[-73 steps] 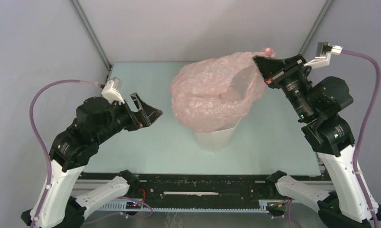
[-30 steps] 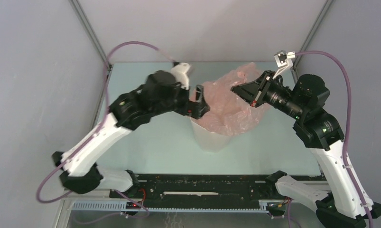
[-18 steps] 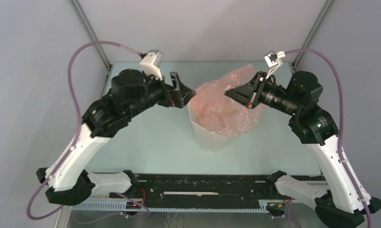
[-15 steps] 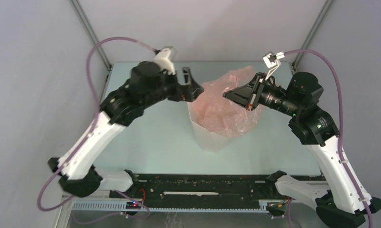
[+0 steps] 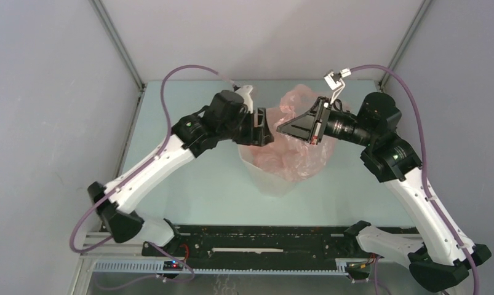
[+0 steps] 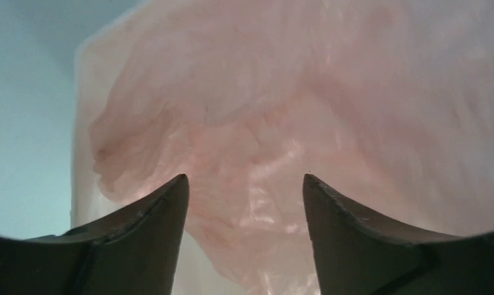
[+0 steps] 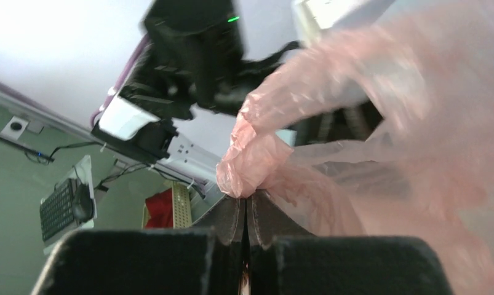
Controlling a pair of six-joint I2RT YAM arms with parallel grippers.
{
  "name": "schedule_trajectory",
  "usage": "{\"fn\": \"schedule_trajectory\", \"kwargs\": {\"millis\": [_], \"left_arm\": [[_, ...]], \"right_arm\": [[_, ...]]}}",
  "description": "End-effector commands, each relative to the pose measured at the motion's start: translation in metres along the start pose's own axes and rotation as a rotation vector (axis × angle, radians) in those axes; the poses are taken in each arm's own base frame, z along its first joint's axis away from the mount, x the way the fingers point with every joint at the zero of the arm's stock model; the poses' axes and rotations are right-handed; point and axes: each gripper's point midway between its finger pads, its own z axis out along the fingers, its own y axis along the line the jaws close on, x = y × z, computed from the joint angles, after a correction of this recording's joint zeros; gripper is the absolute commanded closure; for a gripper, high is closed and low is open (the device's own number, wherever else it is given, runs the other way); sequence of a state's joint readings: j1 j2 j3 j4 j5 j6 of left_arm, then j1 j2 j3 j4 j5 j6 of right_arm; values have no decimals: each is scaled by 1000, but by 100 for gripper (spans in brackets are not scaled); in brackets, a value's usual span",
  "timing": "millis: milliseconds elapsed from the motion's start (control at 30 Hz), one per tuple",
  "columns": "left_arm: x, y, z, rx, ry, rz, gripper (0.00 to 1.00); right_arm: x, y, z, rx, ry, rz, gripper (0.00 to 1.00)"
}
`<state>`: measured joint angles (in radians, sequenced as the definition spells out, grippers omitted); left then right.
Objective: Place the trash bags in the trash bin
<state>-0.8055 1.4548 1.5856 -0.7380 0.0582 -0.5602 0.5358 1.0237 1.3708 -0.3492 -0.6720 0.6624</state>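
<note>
The pale-pink trash bag (image 5: 301, 157) sits bunched in the mouth of the white faceted trash bin (image 5: 270, 182), spilling over its right rim. My right gripper (image 5: 281, 130) is shut on a gathered bit of the bag (image 7: 256, 163) above the bin's middle; its jaws are pressed together (image 7: 247, 200). My left gripper (image 5: 264, 128) is open at the bin's far-left rim, its tips pointing at the bag. In the left wrist view the bag (image 6: 275, 117) fills the space beyond the spread fingers (image 6: 155, 224), and the gripper (image 6: 244, 184) holds nothing. The bin's wall (image 6: 78, 160) shows at the left.
The bin stands mid-table on the pale green tabletop (image 5: 189, 184). Grey enclosure walls and metal posts (image 5: 118, 43) bound the far side. My left arm (image 7: 195, 55) shows close ahead in the right wrist view. A black rail (image 5: 262, 239) runs along the near edge.
My left arm swung from the left of the table to the bin's rim. My right gripper carried the bag leftward and down, and the bag has sunk from a tall bulge into the bin.
</note>
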Motion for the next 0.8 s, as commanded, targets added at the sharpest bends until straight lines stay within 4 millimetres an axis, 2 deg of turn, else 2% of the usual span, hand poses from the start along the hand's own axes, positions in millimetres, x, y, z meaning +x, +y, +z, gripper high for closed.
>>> {"fn": "schedule_trajectory", "kwargs": {"millis": [0, 67, 133, 167, 233, 300, 400, 500, 600, 767], "left_arm": [[-16, -12, -67, 83, -144, 32, 19], [-21, -20, -94, 136, -191, 63, 8], [-24, -30, -119, 205, -246, 82, 2], [-26, -35, -135, 244, -292, 82, 0], [-27, -39, -151, 291, -349, 54, 0], [-28, -52, -162, 370, -382, 41, 0], [-34, -66, -167, 410, -450, 48, 0], [-42, -87, -168, 444, -542, 132, 0], [-53, -93, -157, 454, -611, 140, 0], [-53, -100, -139, 471, -659, 178, 0]], "right_arm": [[-11, -22, 9, 76, -47, 68, 100], [-12, -30, 13, 101, -50, 99, 100], [-14, -35, 16, 114, -58, 129, 100], [-15, -36, 17, 119, -64, 146, 100], [-19, -33, 18, 115, -81, 169, 100], [-22, -28, 18, 102, -96, 197, 100], [-29, -21, 20, 103, -143, 281, 100], [-36, -16, 29, 118, -215, 411, 100], [-39, -2, 42, 70, -238, 494, 100], [-41, -3, 44, 108, -292, 612, 100]]}}
